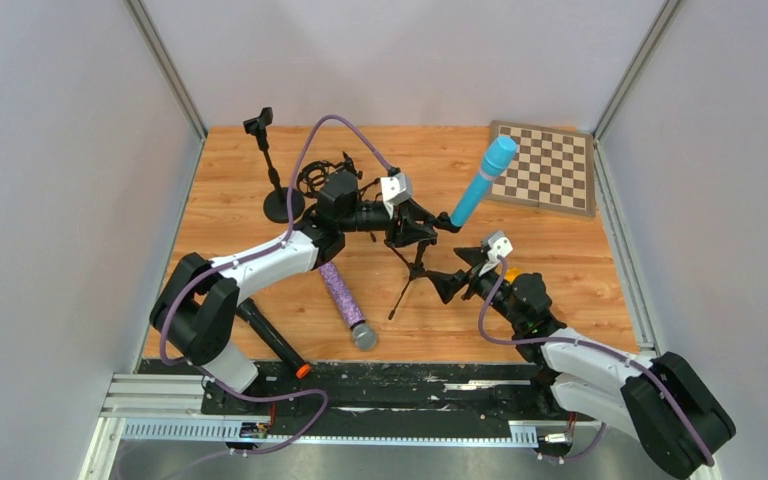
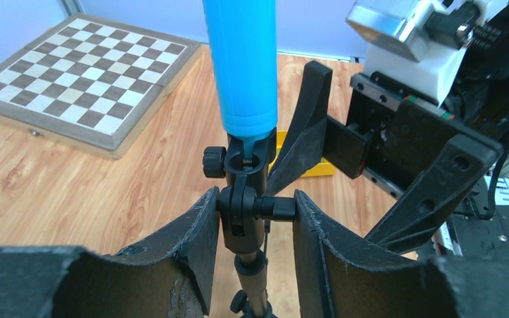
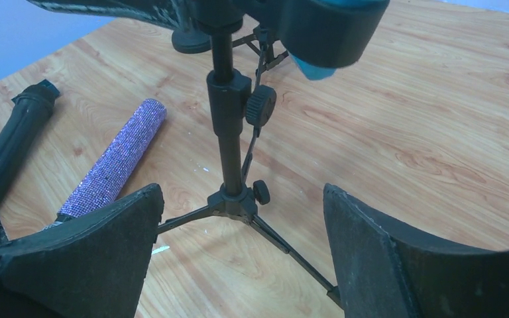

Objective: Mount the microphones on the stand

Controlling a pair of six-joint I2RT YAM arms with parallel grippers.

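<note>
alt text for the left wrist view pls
A light-blue microphone sits clipped atop a black stand, whose swivel joint the left hand pinches. The open right hand is behind it, and a chessboard lies on the wooden table at upper left.

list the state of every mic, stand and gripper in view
blue microphone: clipped on the tripod stand, tilted
purple microphone: lying loose on the table
black microphone: lying loose at the near edge
tripod stand: upright, legs spread
round-base stand: upright, clip empty
left gripper: shut on the tripod stand's swivel joint
right gripper: open around the stand's pole, not touching
</note>
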